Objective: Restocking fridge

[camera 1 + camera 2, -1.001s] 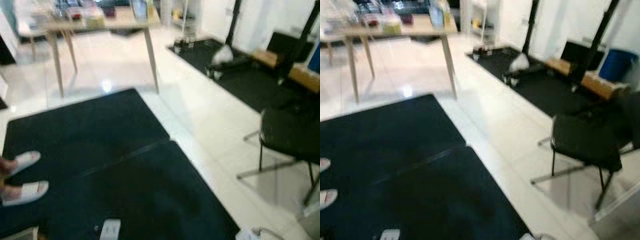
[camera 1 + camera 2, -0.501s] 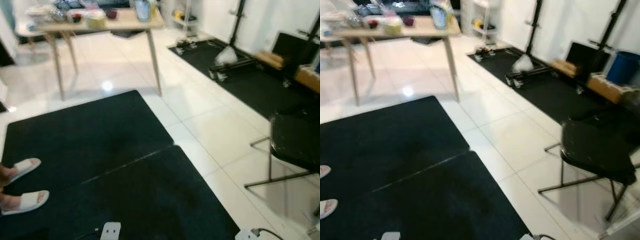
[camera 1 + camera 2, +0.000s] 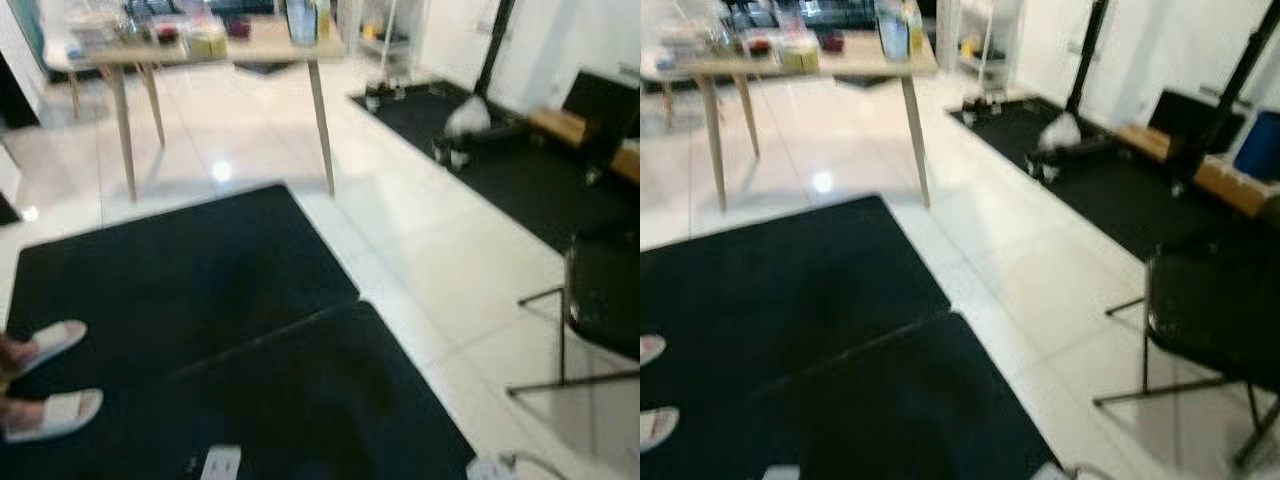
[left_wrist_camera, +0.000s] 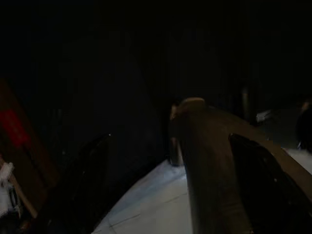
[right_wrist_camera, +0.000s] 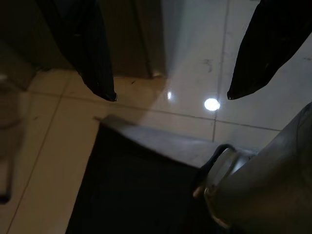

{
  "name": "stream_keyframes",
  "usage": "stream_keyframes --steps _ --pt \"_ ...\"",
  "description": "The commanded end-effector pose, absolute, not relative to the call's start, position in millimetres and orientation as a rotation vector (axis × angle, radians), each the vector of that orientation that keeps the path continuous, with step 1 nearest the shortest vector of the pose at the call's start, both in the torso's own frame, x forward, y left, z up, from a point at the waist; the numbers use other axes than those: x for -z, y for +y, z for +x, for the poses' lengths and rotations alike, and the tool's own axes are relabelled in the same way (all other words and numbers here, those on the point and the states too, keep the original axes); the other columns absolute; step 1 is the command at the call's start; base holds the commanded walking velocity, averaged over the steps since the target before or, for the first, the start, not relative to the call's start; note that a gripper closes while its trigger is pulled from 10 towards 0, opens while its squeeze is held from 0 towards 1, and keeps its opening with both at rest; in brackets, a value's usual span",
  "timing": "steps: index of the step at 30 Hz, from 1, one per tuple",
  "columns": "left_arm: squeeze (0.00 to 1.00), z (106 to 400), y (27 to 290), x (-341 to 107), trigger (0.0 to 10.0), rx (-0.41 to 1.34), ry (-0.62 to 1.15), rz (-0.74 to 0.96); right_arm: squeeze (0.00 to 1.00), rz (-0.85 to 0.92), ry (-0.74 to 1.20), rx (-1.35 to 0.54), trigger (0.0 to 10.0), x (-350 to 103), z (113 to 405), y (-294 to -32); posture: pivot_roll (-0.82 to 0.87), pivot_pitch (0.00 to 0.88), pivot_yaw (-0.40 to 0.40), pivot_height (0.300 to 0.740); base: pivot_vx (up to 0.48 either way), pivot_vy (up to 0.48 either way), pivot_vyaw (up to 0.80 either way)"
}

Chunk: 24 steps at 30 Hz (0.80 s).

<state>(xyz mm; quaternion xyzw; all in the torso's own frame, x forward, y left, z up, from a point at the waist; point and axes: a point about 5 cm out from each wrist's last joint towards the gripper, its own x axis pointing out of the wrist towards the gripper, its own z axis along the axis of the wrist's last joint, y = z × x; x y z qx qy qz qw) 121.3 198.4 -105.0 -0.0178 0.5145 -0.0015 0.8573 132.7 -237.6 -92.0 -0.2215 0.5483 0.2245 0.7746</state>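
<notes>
Right wrist view: right gripper [image 5: 170, 92] hangs pointed down at pale floor tiles, its two black fingers [image 5: 95, 58] spread wide with nothing between them; a dark mat edge [image 5: 136, 185] lies below. Left wrist view is nearly black; left gripper's finger state cannot be told. Head views, blurred: black floor mats [image 3: 180, 290] on white tile, a person's feet in white slippers [image 3: 50, 375] at the mats' left edge. Wooden table [image 3: 240, 45] carrying containers stands beyond the mats. Black chair [image 3: 1215, 320] at right. No fridge identifiable.
</notes>
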Motion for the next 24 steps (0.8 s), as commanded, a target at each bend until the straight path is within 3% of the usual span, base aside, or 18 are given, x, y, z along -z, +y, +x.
stream_keyframes --steps 1,24 --pt "0.0 110.5 196.2 108.8 10.0 0.003 1.123 -0.048 0.0 -0.479 1.178 -0.498 10.0 92.0 135.5 -233.5 -0.08 0.0 -0.055 0.74 0.33 0.0 0.0" --pt "0.0 110.0 196.6 108.8 10.0 0.0 1.122 -0.048 0.0 -0.473 1.179 -0.499 10.0 92.7 134.8 -231.9 -0.08 0.0 -0.055 0.74 0.33 0.0 0.0"
